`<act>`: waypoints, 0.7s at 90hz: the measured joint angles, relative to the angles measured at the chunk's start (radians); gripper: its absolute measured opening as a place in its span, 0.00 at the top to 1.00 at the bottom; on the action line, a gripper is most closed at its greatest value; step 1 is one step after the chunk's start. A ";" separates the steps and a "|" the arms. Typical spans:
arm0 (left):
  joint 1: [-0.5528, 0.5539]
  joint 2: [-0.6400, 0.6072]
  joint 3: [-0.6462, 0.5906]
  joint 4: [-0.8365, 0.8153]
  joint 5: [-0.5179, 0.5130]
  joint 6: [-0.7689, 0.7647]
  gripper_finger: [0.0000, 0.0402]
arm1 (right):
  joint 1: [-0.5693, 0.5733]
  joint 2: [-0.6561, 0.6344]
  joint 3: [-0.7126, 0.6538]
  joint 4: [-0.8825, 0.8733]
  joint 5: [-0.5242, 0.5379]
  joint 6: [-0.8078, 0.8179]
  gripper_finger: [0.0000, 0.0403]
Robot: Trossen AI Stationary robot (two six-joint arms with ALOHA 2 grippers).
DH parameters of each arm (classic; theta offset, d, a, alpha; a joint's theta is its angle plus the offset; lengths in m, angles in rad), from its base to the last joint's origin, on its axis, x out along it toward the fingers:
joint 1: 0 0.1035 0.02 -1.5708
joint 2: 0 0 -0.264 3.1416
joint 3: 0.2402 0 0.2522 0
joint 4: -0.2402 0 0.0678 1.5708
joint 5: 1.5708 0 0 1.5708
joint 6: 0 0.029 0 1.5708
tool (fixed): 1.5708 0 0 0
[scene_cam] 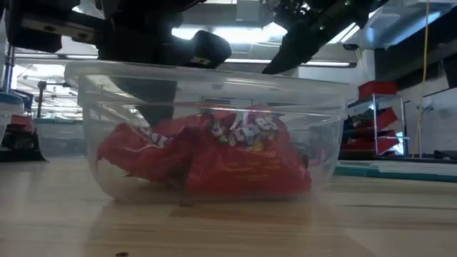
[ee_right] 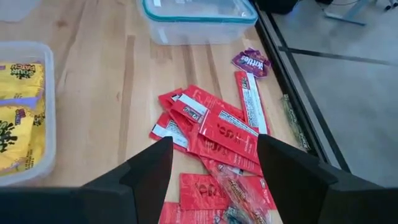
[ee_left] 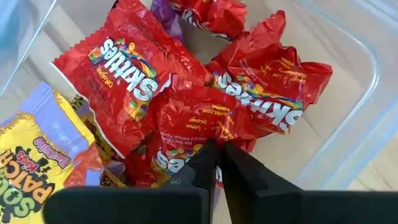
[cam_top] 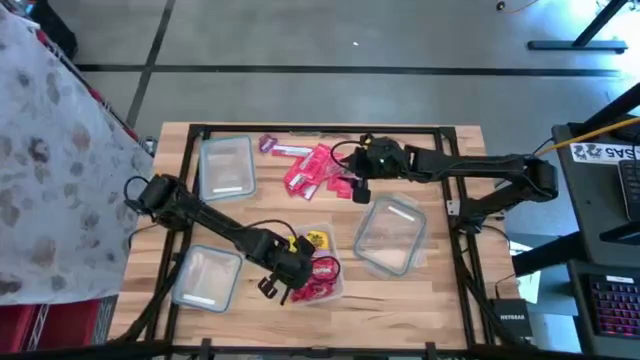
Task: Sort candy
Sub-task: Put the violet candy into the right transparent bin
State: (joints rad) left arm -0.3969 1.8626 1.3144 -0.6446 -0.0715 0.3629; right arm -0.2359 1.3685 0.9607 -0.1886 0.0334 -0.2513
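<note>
While both arms work over the wooden table, the scene breaks down as follows:

Left gripper [ee_left: 219, 163]: fingers pressed together with no candy between them, poised at the front middle of the table just above the red Skittles packs [ee_left: 186, 93].
Skittles tub [cam_top: 322, 268]: clear container holding the red packs, seen close up in the low view with the arm's dark bulk above it.
Yellow candy [ee_left: 31, 162]: Sour Patch Kids packs beside the red ones; from above they sit in the same clear tub [cam_top: 316, 238].
Right gripper [ee_right: 214, 158]: fingers spread wide, hovering over the loose candy pile [ee_right: 214, 134] at the back middle of the table.
Loose candy pile: red wrappers overlapping on bare wood, a purple piece [ee_right: 252, 62] just beyond them.
Other tubs: three clear containers, at back left [cam_top: 226, 166], front left [cam_top: 207, 277] and right [cam_top: 391, 236].
</note>
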 joint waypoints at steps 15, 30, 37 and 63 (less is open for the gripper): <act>0.008 0.000 0.000 0.001 0.002 -0.125 0.92 | 0.000 0.000 0.000 0.000 0.000 0.000 0.45; 0.009 -0.006 0.000 0.001 0.000 -0.198 0.78 | 0.000 0.000 0.000 0.000 0.000 0.000 0.45; 0.009 -0.009 0.001 -0.003 -0.019 -0.230 0.72 | 0.000 0.000 0.000 0.001 0.000 0.000 0.45; 0.050 -0.071 0.190 -0.270 -0.079 -0.396 0.62 | 0.000 0.000 0.000 0.001 0.000 -0.001 0.45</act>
State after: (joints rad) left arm -0.3469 1.7916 1.5047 -0.9142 -0.1509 -0.0330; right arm -0.2359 1.3685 0.9607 -0.1877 0.0336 -0.2520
